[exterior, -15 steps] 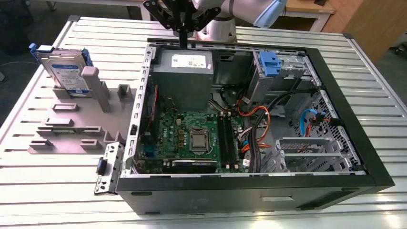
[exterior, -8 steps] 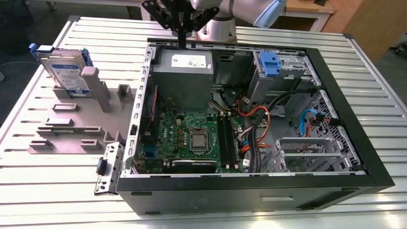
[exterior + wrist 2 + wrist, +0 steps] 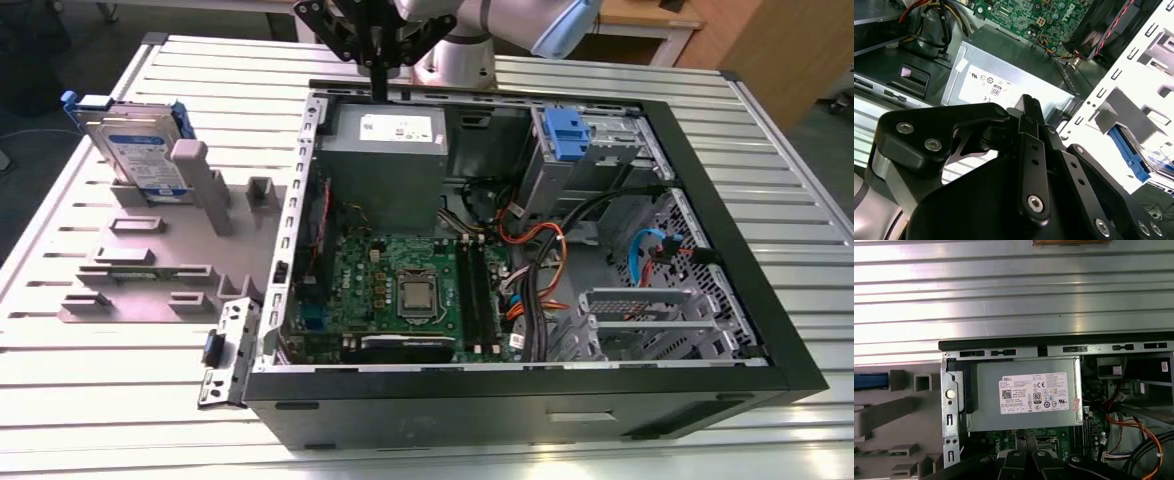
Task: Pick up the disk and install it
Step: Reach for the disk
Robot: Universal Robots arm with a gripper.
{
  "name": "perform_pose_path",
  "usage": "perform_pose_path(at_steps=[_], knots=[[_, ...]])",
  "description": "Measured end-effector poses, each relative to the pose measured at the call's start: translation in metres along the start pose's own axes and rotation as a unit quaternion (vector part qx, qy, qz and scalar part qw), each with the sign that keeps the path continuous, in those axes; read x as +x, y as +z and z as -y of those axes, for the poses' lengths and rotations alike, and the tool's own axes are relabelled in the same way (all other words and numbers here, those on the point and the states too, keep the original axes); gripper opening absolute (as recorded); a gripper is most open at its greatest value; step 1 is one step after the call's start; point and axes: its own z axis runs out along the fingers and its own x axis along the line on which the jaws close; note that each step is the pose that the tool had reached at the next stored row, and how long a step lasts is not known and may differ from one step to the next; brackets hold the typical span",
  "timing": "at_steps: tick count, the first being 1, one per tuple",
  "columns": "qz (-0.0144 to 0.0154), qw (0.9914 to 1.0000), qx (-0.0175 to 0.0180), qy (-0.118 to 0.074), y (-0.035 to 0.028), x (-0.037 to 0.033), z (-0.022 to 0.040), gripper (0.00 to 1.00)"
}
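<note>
Exterior view first. The disk [image 3: 134,150] is standing on its edge in the grey holder [image 3: 200,250], which sits on the slatted counter [image 3: 107,420] off to the exterior view's left. The open computer case [image 3: 534,380] lies next to the holder. The gripper [image 3: 383,93] hangs over the far rim of the case, just above the power supply [image 3: 387,160], so it's well apart from the disk. Its fingers [image 3: 383,80] read as one thin black stem, pinched together with nothing in them. There's a blue clip [image 3: 566,135] in the drive bay at the far corner, towards the exterior view's right. The motherboard [image 3: 400,280] and a bundle of cables [image 3: 534,240] fill the floor of the case.

In the second wrist view the gripper's black linkage sits big in the foreground, and the fingers [image 3: 1026,115] are pressed against each other, empty. The power supply [image 3: 1019,65] with its white sticker is right beyond them. Past the brightly lit case wall there's a blue strip [image 3: 1129,155]. It could be the disk's frame, but I can't tell.

The first wrist view looks straight at the power supply [image 3: 1024,395], with the counter slats [image 3: 1014,290] beyond the case rim. The grey holder [image 3: 899,410] is off to the side of the case, and there's a bit of blue at its edge.
</note>
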Motion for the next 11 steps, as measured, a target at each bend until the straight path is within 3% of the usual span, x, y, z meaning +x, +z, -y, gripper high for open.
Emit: perform_pose_path(at_steps=[11], knots=[[0.0000, 1.00000, 0.0000, 0.000, -0.0001, 0.0041, 0.0003, 0.11]])
